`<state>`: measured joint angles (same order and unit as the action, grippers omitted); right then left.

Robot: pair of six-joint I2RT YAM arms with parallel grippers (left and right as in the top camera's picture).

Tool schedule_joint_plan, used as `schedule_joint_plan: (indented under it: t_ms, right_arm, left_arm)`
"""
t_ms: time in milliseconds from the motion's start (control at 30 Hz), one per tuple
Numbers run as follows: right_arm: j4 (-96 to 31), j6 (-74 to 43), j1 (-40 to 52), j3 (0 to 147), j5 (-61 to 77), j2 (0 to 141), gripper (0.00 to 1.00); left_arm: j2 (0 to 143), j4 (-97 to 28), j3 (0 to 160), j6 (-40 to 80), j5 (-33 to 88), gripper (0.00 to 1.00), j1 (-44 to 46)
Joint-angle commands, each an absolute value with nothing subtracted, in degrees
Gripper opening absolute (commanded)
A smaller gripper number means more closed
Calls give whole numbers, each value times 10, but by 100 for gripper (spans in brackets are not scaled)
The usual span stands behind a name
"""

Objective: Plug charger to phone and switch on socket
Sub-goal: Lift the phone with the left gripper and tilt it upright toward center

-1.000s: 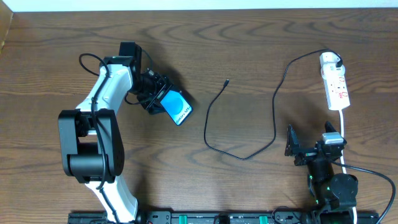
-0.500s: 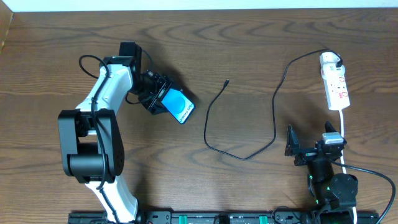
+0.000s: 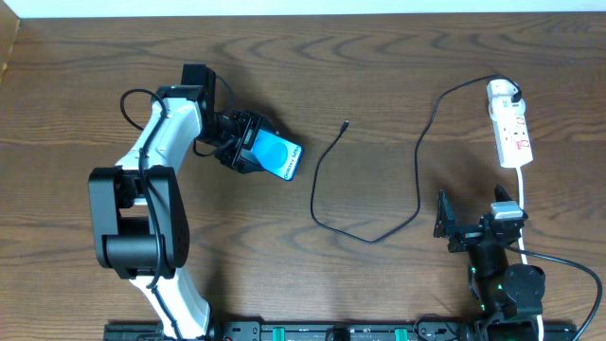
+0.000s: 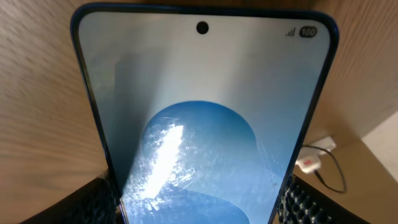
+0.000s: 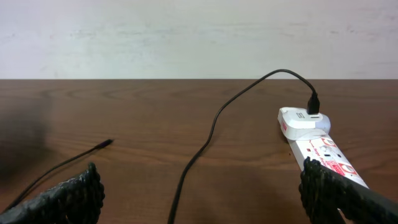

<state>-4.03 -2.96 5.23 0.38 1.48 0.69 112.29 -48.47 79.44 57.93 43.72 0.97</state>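
My left gripper clamps the phone by its long edges, near table centre. Rigid, slick glass: grip the frame only. The charger tip lies at the phone's 2 o'clock. The cable is limp, so pinch just behind the tip. My right gripper stands open, empty, at the socket's 6 o'clock.

One phone, one charger, one socket, one table, and two claws: left claw and right claw.
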Motion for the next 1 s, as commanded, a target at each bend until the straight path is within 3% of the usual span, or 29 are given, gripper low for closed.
schedule_joint_plan:
  t_ms: [0,300,967]
  right_arm:
    - [-43,-31,56,3,12,3,99]
    - [-43,-31,56,3,12,3,99]
    - [-43,-31,56,3,12,3,99]
  left_arm:
    - [1107,-488,802,619,498,67,11]
    - [1107,-488,802,627,581,67,11]
    - [1107,-488,802,649,593,66,11]
